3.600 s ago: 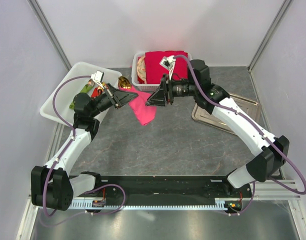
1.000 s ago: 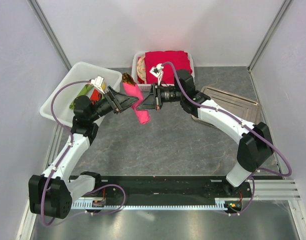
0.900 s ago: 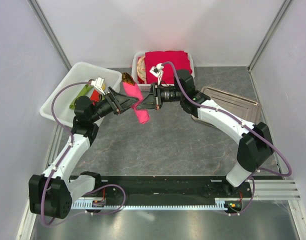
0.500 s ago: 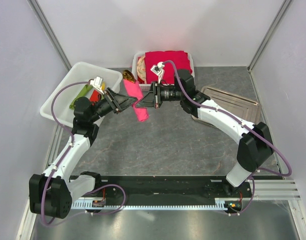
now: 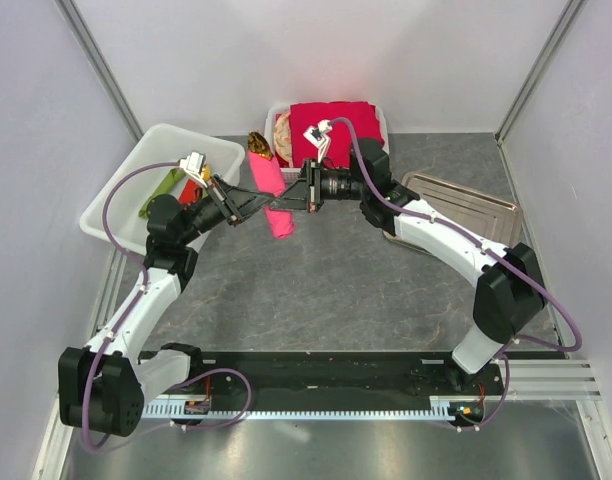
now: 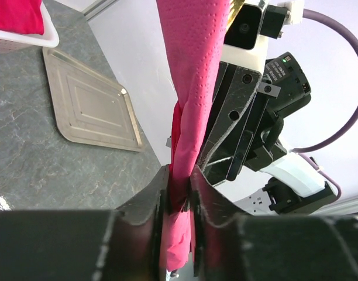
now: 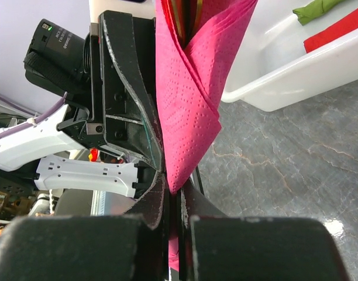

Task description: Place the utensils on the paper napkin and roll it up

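Observation:
The paper napkin [image 5: 267, 182] is a magenta-pink roll held in the air between both arms, tilted with its top toward the back. The gold tips of the utensils [image 5: 255, 143] stick out of its upper end; the rest of them is hidden inside. My left gripper [image 5: 270, 204] is shut on the roll's lower part [image 6: 193, 88] from the left. My right gripper [image 5: 283, 203] is shut on a lower corner of the napkin [image 7: 190, 99] from the right. Gold utensils [image 7: 188, 12] show inside the fold at the top of the right wrist view.
A white bin [image 5: 111, 200] at the back left holds green [image 7: 319, 9] and red [image 7: 337, 35] napkin bundles. A white basket [image 5: 274, 112] at the back holds a stack of red napkins [image 5: 336, 125]. A metal tray [image 5: 466, 205] lies at the right.
My right gripper has closed onto the roll. The roll has shifted toward the back, with the gold tips higher in the top view.

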